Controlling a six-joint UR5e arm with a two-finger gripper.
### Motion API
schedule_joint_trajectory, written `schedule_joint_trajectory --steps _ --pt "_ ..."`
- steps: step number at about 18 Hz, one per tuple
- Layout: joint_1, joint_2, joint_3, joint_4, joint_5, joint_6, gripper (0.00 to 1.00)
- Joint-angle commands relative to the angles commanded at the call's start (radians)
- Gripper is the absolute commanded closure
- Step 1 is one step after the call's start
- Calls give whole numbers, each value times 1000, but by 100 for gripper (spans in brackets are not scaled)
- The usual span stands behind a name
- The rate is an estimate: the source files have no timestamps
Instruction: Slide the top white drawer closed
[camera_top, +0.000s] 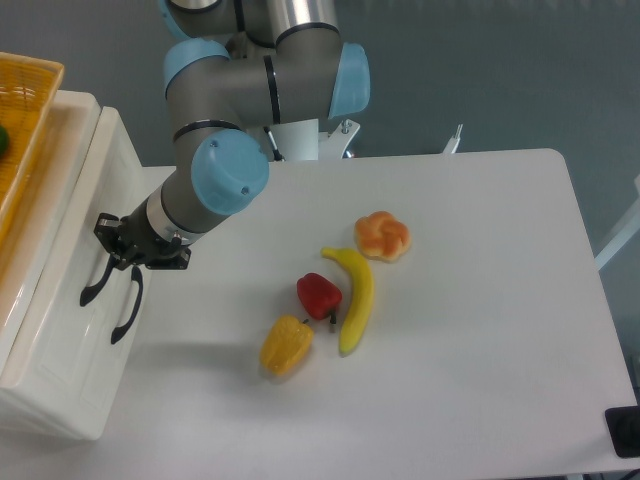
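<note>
The top white drawer (68, 275) sits pushed into the white cabinet (40, 395) at the left edge, its front about level with the lower drawer (102, 372). Its curved black handle (93, 287) lies just left of the lower drawer's matching handle (126, 314). My gripper (112, 245) presses against the drawer front right above the top handle, at the handle's upper end. Its black fingers merge with the handle, but they are shut.
A yellow wicker basket (22, 120) rests on the cabinet top, with something green at its edge. On the table lie a red pepper (319, 295), a yellow pepper (286, 344), a banana (355, 295) and an orange bun (383, 235).
</note>
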Motion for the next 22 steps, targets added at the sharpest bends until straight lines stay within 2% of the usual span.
schedule_joint_trajectory --steps 2,3,6,8,9,11,15,20,22 --pt "50 5 8 3 2 6 75" --pt "72 6 14 3 2 20 66" --pt "141 9 18 3 2 38 52" --pt "195 9 34 3 2 40 27" --pt "221 9 41 5 8 40 0" --pt "255 9 46 8 79 61 0" --pt "324 -9 49 122 225 118 0" --pt "409 -52 49 149 397 270 0" --pt "442 -73 49 182 457 343 0"
